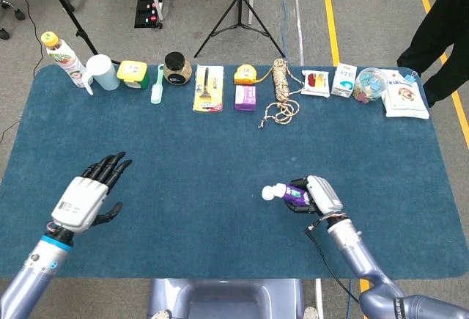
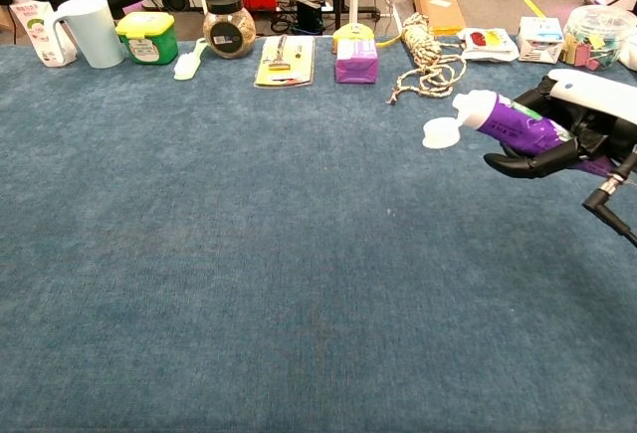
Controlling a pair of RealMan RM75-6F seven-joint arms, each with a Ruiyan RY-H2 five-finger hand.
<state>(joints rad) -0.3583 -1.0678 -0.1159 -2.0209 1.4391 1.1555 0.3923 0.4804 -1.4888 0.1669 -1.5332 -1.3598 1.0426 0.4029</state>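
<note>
The left hand [image 1: 88,196] is held over the blue felt table [image 1: 220,143] with its fingers spread and nothing in them; well beyond it, along the far edge, a light blue plastic jug [image 1: 102,72] and a green lidded tub [image 1: 133,73] are seen. To the right, well apart, the right hand [image 1: 321,196] is wrapped around a purple plastic tube with a white flip cap [image 1: 284,192], which is held clear of the cloth, cap pointing toward the left hand. A coil of beige rope [image 1: 281,88] lies well beyond the right hand.
</note>
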